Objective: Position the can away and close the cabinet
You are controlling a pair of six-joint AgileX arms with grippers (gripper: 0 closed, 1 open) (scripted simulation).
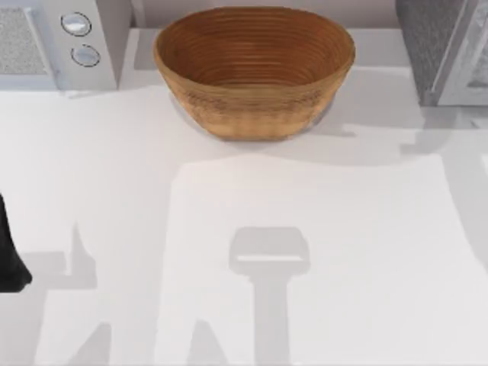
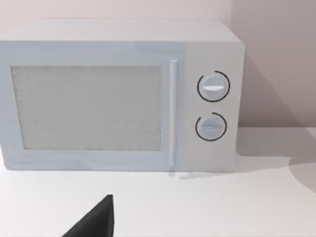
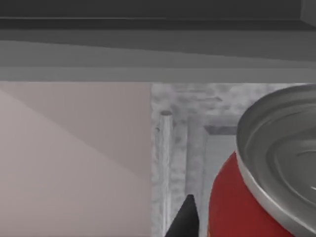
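The can [image 3: 256, 197], red with a shiny silver top, sits very close in the right wrist view. My right gripper [image 3: 232, 222] is shut on it, with one dark fingertip [image 3: 185, 217] showing beside the red wall. Just behind it stands the grey speckled cabinet [image 3: 197, 128] with a pale upright handle [image 3: 165, 163], under a grey slab. From above, the cabinet [image 1: 446, 53] stands at the table's far right corner. My left arm [image 1: 9, 252] is parked at the left edge, and its gripper [image 2: 94, 224] faces the microwave.
A large wicker basket [image 1: 254, 69] stands at the back middle of the white table [image 1: 229, 229]. A white microwave [image 1: 61, 42] with two round dials is at the back left, door shut [image 2: 89, 108].
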